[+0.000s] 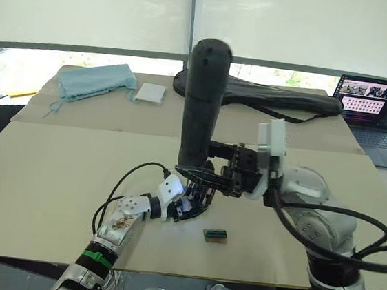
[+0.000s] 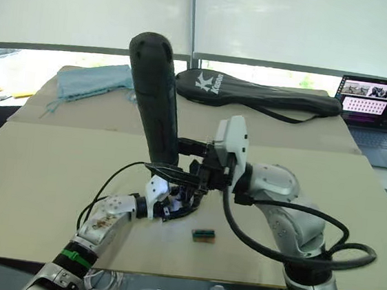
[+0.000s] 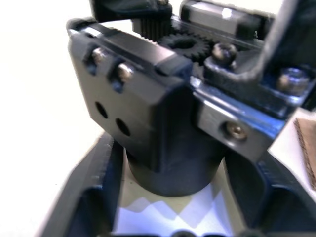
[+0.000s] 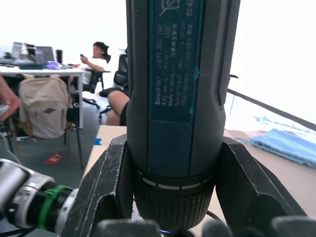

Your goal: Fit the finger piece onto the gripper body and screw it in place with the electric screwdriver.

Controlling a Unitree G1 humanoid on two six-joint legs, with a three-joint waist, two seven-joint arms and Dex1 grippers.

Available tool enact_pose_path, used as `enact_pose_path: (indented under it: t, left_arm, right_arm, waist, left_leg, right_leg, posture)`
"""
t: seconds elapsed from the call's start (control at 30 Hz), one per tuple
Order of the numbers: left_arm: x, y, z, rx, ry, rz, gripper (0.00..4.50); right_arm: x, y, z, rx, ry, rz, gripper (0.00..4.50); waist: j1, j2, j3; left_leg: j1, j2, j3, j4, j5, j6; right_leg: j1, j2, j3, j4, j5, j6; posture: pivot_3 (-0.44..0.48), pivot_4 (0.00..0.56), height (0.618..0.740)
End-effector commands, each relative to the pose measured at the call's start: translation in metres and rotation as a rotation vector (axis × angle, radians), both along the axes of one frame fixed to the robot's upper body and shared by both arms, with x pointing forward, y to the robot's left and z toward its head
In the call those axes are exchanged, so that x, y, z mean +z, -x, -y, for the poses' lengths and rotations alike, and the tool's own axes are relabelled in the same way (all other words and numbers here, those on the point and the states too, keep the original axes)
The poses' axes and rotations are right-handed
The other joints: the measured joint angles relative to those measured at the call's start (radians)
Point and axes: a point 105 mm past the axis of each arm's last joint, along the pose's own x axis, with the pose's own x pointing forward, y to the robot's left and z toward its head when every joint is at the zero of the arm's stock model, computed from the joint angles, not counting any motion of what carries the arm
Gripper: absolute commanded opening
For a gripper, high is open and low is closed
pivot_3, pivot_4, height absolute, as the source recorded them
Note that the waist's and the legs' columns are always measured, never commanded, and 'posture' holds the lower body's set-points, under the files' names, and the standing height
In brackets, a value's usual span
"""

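- Right gripper (image 4: 173,217) clamped the electric screwdriver (image 2: 155,99) upright at frame centre, butt end up (label visible in the wrist view).
- Left gripper (image 3: 170,207) had its fingers (image 3: 94,197) opening around the gripper body (image 3: 163,123), round base on the table (image 1: 52,172), lower centre.
- Small green-and-brown box (image 1: 215,235) lay just right of it.

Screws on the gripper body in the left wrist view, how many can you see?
5 on the gripper body: two side by side on the block's upper face, one by the gear, one on the far bracket, one on the lower side plate. Others may be hidden.
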Motion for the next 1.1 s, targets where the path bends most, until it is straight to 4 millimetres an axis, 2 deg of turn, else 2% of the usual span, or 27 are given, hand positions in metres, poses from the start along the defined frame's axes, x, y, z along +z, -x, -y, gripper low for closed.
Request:
enact_pose_path:
  t: [0.03,0.17,0.23,0.3,0.33,0.4,0.43,0.5,0.57,0.73,0.87,1.1]
  left_arm:
    - [-0.040,0.011,-0.021,0.075,-0.073,-0.130,4.47]
    - [-0.033,0.018,-0.038,0.079,-0.055,-0.104,4.47]
    - [-0.027,0.020,-0.052,0.090,-0.048,-0.088,4.47]
    - [-0.014,0.022,-0.072,0.107,-0.007,-0.083,4.47]
    - [-0.007,0.025,-0.079,0.097,0.030,-0.090,4.47]
    - [0.008,0.039,-0.094,-0.009,0.052,-0.089,4.47]
    - [0.013,0.043,-0.102,-0.044,0.047,-0.088,4.47]
    - [0.023,0.045,-0.123,-0.077,0.009,-0.064,4.47]
    - [0.034,0.048,-0.140,-0.112,-0.024,-0.027,4.47]
    - [0.051,0.052,-0.158,-0.156,-0.052,-0.001,4.47]
    - [0.062,0.048,-0.156,-0.129,-0.015,0.036,4.47]
    - [0.066,0.044,-0.150,-0.057,0.019,0.036,4.47]
  right_arm:
    - [0.029,0.024,0.009,0.075,-0.061,0.092,1.90]
    - [0.048,0.031,0.026,0.075,-0.055,0.073,1.90]
    - [0.057,0.029,0.041,0.042,-0.031,0.017,1.90]
    - [0.056,0.018,0.066,-0.061,0.077,-0.108,1.90]
    - [0.051,0.012,0.079,-0.127,0.151,-0.193,1.90]
    - [0.034,-0.012,0.120,-0.413,0.323,-0.423,1.90]
    - [0.028,-0.018,0.137,-0.499,0.363,-0.506,1.90]
    - [0.012,-0.018,0.168,-0.600,0.463,-0.687,1.90]
    - [-0.012,-0.015,0.197,-0.720,0.583,-0.880,1.90]
    - [-0.069,-0.019,0.257,-0.988,0.822,-1.054,1.90]
    - [-0.101,-0.024,0.281,-1.056,0.920,-1.104,1.90]
    - [-0.124,-0.039,0.286,-1.030,0.980,-1.111,1.90]
  waist:
    - [-0.001,0.000,0.000]
    - [-0.014,0.000,0.002]
    - [-0.020,0.000,0.003]
    - [-0.021,-0.002,0.004]
    - [-0.021,-0.002,0.005]
    - [-0.019,-0.002,0.006]
    - [-0.019,-0.003,0.007]
    - [-0.016,-0.004,0.010]
    - [-0.008,0.004,0.016]
    - [0.000,0.006,0.022]
    - [0.000,0.011,0.029]
    - [-0.012,0.012,0.034]
  left_leg:
    - [0.000,0.000,0.000,0.000,0.000,0.000]
    - [-0.003,0.001,0.000,0.000,0.000,0.001]
    - [-0.005,0.002,0.000,0.000,0.000,0.001]
    - [-0.006,0.002,0.000,-0.003,0.000,0.002]
    - [-0.006,0.002,0.000,-0.005,0.001,0.003]
    - [-0.010,0.003,0.000,-0.006,0.001,0.004]
    - [-0.014,0.003,0.001,-0.006,0.001,0.004]
    - [-0.020,0.005,0.001,-0.006,0.002,0.003]
    - [-0.024,0.005,0.002,-0.004,0.002,0.004]
    - [-0.035,0.005,0.003,-0.002,0.001,0.005]
    - [-0.042,0.003,0.003,0.007,0.001,0.005]
    - [-0.042,0.002,0.003,0.009,0.001,0.004]
  right_leg:
    - [0.000,0.000,0.000,0.000,0.000,0.000]
    - [-0.003,0.000,0.000,0.000,0.000,0.000]
    - [-0.005,0.001,0.000,0.000,0.000,-0.001]
    - [-0.008,0.001,0.000,-0.001,0.004,-0.007]
    - [-0.009,0.000,-0.001,-0.002,0.004,-0.009]
    - [-0.014,0.000,-0.001,-0.001,0.003,-0.011]
    - [-0.018,0.000,-0.001,0.000,0.003,-0.013]
    - [-0.023,0.000,-0.003,-0.001,0.003,-0.015]
    - [-0.025,-0.001,-0.004,-0.002,0.003,-0.016]
    - [-0.035,-0.002,-0.004,-0.003,0.004,-0.015]
    - [-0.039,-0.002,-0.005,-0.002,0.005,-0.013]
    - [-0.038,-0.002,-0.004,0.000,0.006,-0.012]
  posture:
    - [0.000,0.150,0.740]
    - [0.000,0.150,0.740]
    - [0.000,0.150,0.740]
    - [0.000,0.150,0.740]
    - [0.000,0.150,0.740]
    - [0.000,0.150,0.740]
    - [0.000,0.150,0.740]
    - [0.000,0.150,0.740]
    - [0.000,0.150,0.740]
    - [0.000,0.150,0.740]
    - [0.000,0.150,0.740]
    - [0.000,0.150,0.740]
